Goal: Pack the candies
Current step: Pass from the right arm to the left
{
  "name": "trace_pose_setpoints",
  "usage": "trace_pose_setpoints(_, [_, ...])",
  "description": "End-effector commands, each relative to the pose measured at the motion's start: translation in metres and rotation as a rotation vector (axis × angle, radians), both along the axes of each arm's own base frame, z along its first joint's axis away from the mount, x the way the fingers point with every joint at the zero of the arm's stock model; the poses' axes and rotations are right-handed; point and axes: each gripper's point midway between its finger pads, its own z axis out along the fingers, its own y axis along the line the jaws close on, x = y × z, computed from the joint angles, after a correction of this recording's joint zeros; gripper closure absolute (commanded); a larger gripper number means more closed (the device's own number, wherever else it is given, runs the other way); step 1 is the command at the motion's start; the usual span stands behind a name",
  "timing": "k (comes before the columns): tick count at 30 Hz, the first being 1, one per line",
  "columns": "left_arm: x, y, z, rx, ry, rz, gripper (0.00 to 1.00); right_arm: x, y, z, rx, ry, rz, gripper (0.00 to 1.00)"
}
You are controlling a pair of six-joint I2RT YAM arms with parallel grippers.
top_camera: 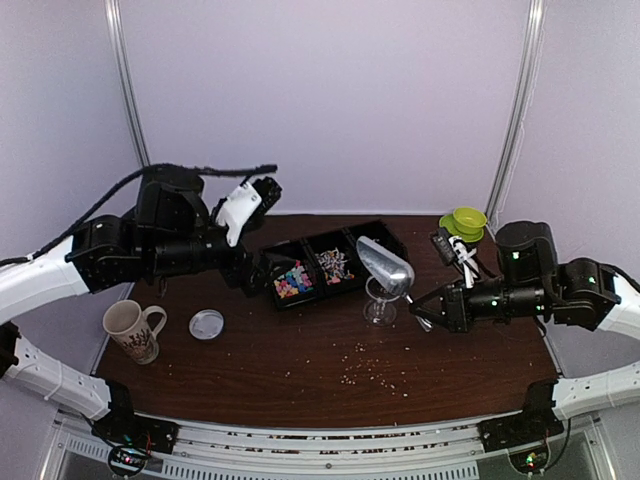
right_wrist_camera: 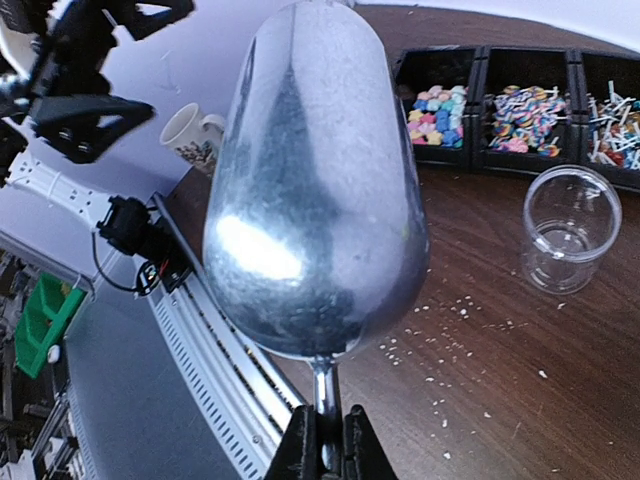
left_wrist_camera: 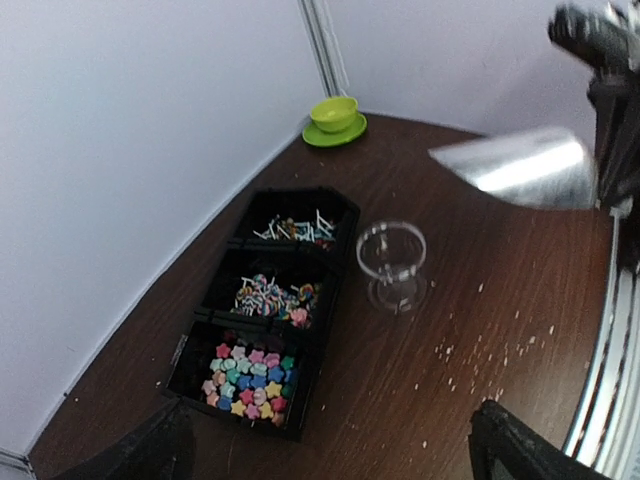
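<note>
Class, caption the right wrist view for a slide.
Right gripper grips a metal scoop by its handle above the table, clear cup and candies beyond.

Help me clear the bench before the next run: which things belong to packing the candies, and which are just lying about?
Job: candies in the black tray; metal scoop, held by the right gripper; clear cup; round lid, possibly the cup's.
Lying about: mug; green bowl on its saucer; pale crumbs.
</note>
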Motion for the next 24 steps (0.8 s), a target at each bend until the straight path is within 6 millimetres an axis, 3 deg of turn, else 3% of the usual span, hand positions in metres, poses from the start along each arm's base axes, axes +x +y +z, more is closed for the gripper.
trace_pose_setpoints(1, [-0.016,-0.006,-0.006,0.104,-0.241,-0.212,0.02,-0.030,0.022,0.024,0.102,0.029,0.198,1.00])
trace_pose_setpoints(11, [-0.051,-0.027,-0.022,0.173,-0.491,-0.541,0.02,-0.061,0.042,0.029,0.183,0.126,0.381,0.99])
trace_pose_setpoints(17, [-0.066,-0.041,-0.014,0.132,-0.535,-0.665,0.10,-0.081,0.050,0.034,0.253,0.157,0.481,0.99])
trace_pose_setpoints(24, [-0.077,-0.053,-0.008,0.088,-0.560,-0.748,0.18,-0.091,0.056,0.025,0.250,0.183,0.526,0.99])
